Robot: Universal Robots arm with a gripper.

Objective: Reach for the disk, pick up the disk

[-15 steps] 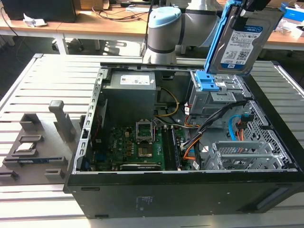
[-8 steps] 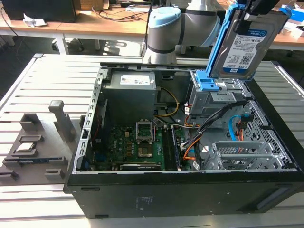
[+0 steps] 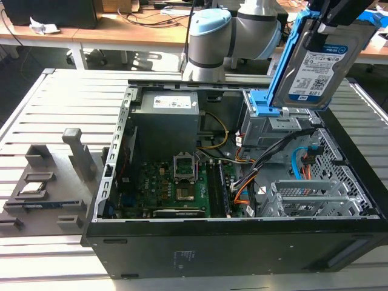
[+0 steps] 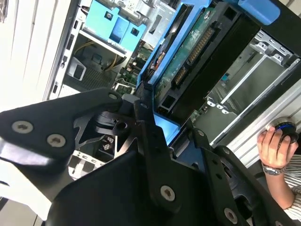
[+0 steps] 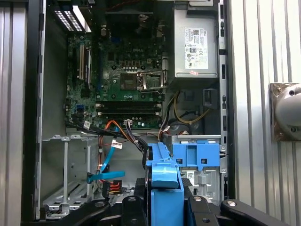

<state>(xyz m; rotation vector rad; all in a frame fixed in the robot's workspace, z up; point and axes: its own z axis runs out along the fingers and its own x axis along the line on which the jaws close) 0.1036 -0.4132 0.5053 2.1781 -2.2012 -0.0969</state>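
The disk, a silver-grey drive with a white-and-blue label in a blue carrier frame, hangs tilted above the drive bay at the exterior view's right end of the open computer case. My gripper is shut on its upper end. In the second wrist view the disk's underside shows its green circuit board, running away from the black fingers. In the first wrist view the blue carrier edge sits clamped in my gripper.
Below lies the open black computer case with its motherboard, grey power supply and a bare blue caddy in the bay. A grey fixture holds small parts. A person's hand rests beside the case.
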